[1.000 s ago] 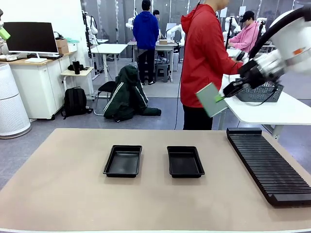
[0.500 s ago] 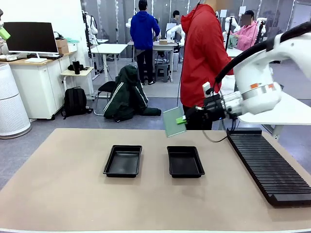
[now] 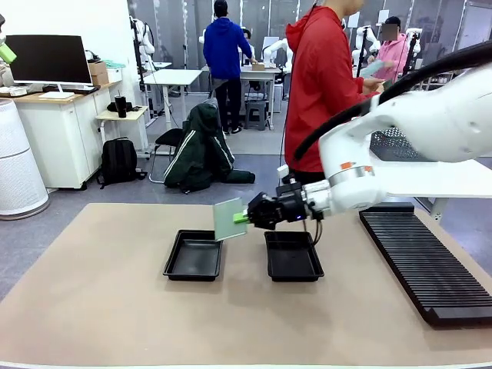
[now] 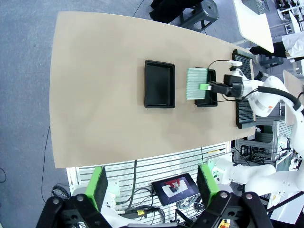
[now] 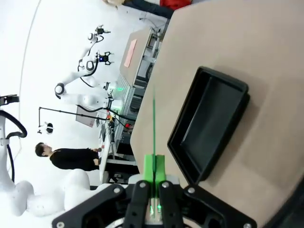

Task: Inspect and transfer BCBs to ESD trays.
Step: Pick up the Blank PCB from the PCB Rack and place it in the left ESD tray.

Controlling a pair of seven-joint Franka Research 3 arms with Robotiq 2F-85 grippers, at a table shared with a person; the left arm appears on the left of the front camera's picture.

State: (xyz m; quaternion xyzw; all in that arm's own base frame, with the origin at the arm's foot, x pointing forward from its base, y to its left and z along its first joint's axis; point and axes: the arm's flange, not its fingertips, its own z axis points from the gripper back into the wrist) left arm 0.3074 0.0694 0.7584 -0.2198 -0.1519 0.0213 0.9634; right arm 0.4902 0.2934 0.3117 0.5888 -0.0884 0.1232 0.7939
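My right gripper [image 3: 243,217] reaches in from the right and is shut on the edge of a pale green BCB [image 3: 229,219]. It holds the board upright above the gap between the two black ESD trays, the left tray [image 3: 194,254] and the right tray [image 3: 293,255], both bare inside. In the right wrist view the BCB [image 5: 154,118] shows edge-on as a thin green line between my fingertips, with one tray [image 5: 209,123] beyond it. From high up, the left wrist view shows my left gripper [image 4: 152,186] open, and the BCB [image 4: 194,84] covering part of the right tray [image 4: 209,102].
A long black ribbed rack [image 3: 427,261] lies along the table's right side. A person in a red hoodie [image 3: 319,84] stands at the far edge, turned toward a white side table [image 3: 430,181]. The tan tabletop [image 3: 100,292] is bare in front of the trays.
My right arm has swung left and down with the BCB, from beside the person at the far right to just above the trays. The left gripper stays open.
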